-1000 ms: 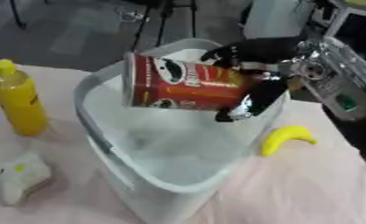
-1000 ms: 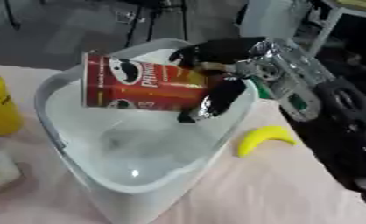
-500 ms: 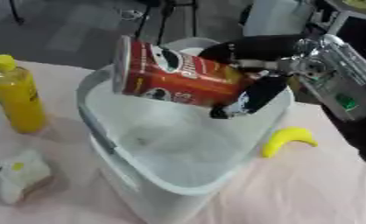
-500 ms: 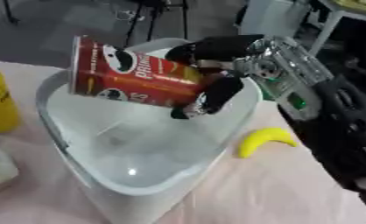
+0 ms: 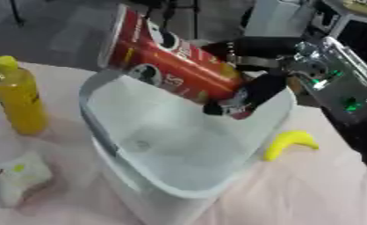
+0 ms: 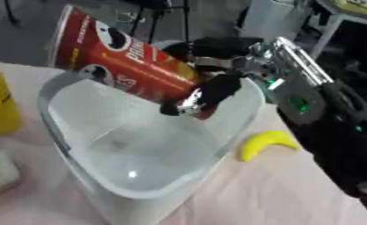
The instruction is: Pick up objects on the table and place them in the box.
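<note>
The red crisp can (image 5: 167, 61) is held in the air above the far side of the white box (image 5: 109, 145), tilted steeply, with its upper end leaning away to the left past the box's far rim and its lower end pointing down into the box's right half. The right hand (image 5: 244, 88) is curled round the can's lower end: dark fingers (image 6: 210, 46) wrap over the top of it and the thumb (image 6: 206, 94) crosses its underside, so the can is grasped, not released. The right arm comes in from the upper right, silver at the wrist with small green lights on its side. The box stands on a pale pink tablecloth (image 5: 309, 189) and nothing can be made out inside it. A yellow bottle (image 5: 17, 99) stands upright on the cloth to the left of the box, apart from it. A whitish crumpled packet (image 5: 17, 178) lies near the lower left corner, in front of the bottle. A yellow banana (image 5: 288, 143) lies on the cloth just beside the box's right wall. The left hand shows in neither view.
</note>
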Available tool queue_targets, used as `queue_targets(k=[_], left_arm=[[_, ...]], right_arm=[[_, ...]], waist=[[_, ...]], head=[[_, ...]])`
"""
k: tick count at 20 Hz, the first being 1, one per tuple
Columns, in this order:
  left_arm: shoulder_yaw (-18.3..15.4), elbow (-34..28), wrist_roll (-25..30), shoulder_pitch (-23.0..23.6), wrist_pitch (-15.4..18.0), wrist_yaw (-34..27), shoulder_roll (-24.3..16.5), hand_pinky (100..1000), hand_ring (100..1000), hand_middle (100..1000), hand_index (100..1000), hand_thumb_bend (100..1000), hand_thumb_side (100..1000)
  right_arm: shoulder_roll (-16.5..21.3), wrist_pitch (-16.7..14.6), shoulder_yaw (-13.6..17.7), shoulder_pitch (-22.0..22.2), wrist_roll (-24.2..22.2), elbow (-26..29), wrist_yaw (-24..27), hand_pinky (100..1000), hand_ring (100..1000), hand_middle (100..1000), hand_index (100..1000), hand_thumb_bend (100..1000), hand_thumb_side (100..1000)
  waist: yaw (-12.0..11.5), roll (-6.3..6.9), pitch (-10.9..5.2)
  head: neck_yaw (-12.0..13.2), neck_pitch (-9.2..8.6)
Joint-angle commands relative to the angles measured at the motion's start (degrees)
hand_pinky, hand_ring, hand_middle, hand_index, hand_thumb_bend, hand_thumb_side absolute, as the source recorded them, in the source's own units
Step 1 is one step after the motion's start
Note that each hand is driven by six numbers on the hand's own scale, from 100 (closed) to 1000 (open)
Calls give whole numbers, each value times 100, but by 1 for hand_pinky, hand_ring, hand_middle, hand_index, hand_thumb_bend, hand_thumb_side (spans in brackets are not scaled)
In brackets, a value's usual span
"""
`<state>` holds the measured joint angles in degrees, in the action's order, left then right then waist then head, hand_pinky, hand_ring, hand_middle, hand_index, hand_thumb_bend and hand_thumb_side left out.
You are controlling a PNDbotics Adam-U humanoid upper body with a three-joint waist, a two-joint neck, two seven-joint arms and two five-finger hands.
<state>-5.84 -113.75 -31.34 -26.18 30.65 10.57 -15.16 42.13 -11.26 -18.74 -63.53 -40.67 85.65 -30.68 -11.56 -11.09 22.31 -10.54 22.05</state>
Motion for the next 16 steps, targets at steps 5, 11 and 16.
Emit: queue_targets(k=[5,11,16], left_arm=[[21,-84,5,-103,-5,12,-79,820,854,823,878,245,1000],[23,-84,10,-110,-11,13,-75,821,854,823,878,242,1000],[22,-84,11,-110,-17,7,-79,820,854,823,878,242,1000]], right_arm=[[239,88,109,-96,125,215,-39,1000,1000,1000,1000,247,1000],[244,-134,70,-86,-504,205,-415,1000,1000,1000,1000,395,651],[231,-138,104,-100,-510,229,-351,1000,1000,1000,1000,389,673]], waist=[[8,41,-98],[0,28,-95],[1,29,-97]], head=[[8,-91],[7,-126],[16,-134]])
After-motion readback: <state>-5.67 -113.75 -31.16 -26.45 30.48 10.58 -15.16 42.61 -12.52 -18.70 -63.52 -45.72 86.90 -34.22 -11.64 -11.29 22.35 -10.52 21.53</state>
